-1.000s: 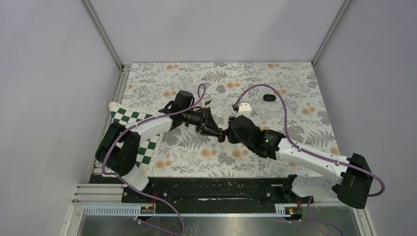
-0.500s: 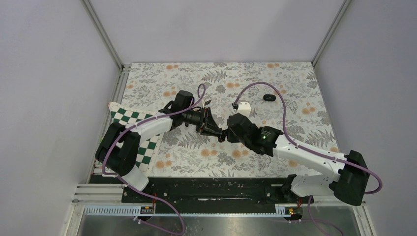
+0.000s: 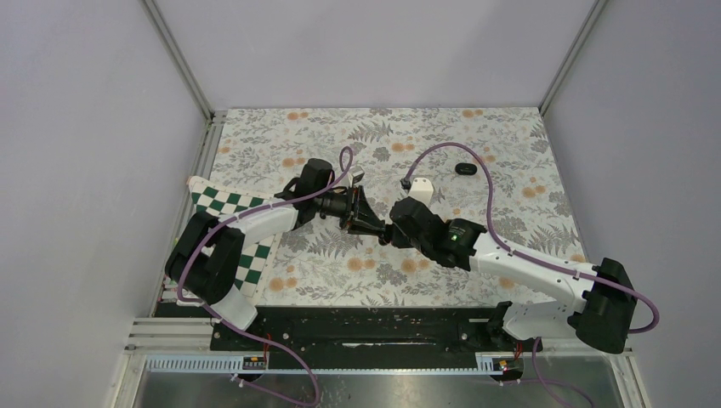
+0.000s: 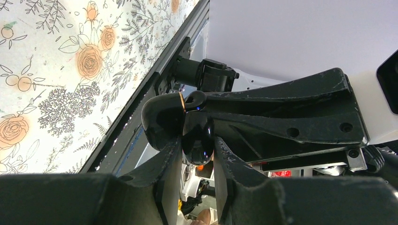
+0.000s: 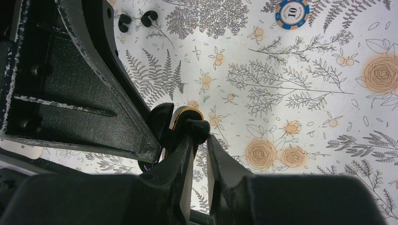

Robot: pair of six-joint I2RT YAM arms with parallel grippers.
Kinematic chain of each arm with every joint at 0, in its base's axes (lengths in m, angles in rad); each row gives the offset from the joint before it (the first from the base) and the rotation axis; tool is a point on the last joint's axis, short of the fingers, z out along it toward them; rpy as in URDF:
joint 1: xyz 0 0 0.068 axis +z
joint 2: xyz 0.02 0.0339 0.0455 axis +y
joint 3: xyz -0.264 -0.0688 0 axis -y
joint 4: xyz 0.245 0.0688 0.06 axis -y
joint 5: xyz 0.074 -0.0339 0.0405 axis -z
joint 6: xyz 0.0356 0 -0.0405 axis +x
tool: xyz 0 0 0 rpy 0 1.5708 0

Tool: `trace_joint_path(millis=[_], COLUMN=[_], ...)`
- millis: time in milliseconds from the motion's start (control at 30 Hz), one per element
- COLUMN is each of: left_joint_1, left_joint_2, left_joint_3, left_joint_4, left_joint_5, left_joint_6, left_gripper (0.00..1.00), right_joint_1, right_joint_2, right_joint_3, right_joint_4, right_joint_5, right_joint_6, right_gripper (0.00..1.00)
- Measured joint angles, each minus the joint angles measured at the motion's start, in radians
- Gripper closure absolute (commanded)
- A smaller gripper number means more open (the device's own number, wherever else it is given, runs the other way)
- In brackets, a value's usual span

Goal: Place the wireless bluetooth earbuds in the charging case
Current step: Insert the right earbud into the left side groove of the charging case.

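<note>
Right gripper [image 5: 201,140]: fingers closed to a narrow gap and pinching a small black rounded piece at their tips, which I take to be one earbud [image 5: 198,127].

Earbud vs. target: it touches the gold-edged rim of the charging case [image 4: 198,137], on the side nearer the right arm. Whether it is already partly in a pocket is hidden by the fingertips.

Left gripper [image 4: 196,152]: clamped on the glossy body of the case and holding it off the table [image 3: 510,144]. The rounded half with the gold edge stands free beside the fingers and looks like the opened lid.

Geometry, top view: the two tools meet nose to nose mid-table, nearly in one line across it, left arm from the left and right arm from the right. The case therefore lies straight ahead of the right fingertips, along their long axis.

Judgement: the next move is to open the right fingers and release the bud. The left grip has to hold meanwhile.

Second bud: not identified. Two small dark curved pieces [image 5: 136,19] lie on the table well beyond, too small to name.
</note>
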Motion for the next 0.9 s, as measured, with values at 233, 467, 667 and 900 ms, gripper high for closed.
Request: trace_joint_path(millis=[233, 467, 667, 900], left_joint_1=[0.001, 0.001, 0.001, 0.001], left_joint_2=[0.0, 0.0, 0.0, 0.001], left_joint_3=[-0.002, -0.005, -0.005, -0.005], left_joint_4=[0.022, 0.046, 0.08, 0.085], left_joint_5=[0.0, 0.016, 0.035, 0.027], left_joint_6=[-0.018, -0.025, -0.036, -0.031], left_gripper=[1.0, 1.0, 1.0, 1.0], right_joint_1=[0.0, 0.006, 0.006, 0.017], right_joint_2=[0.0, -0.028, -0.056, -0.169], right_joint_3=[0.005, 0.005, 0.004, -0.016], right_joint_4=[0.0, 0.006, 0.005, -0.002], right_joint_5=[0.007, -0.005, -0.005, -0.012], right_joint_6=[-0.011, -0.015, -0.015, -0.008], right_gripper=[0.64, 0.57, 0.57, 0.49])
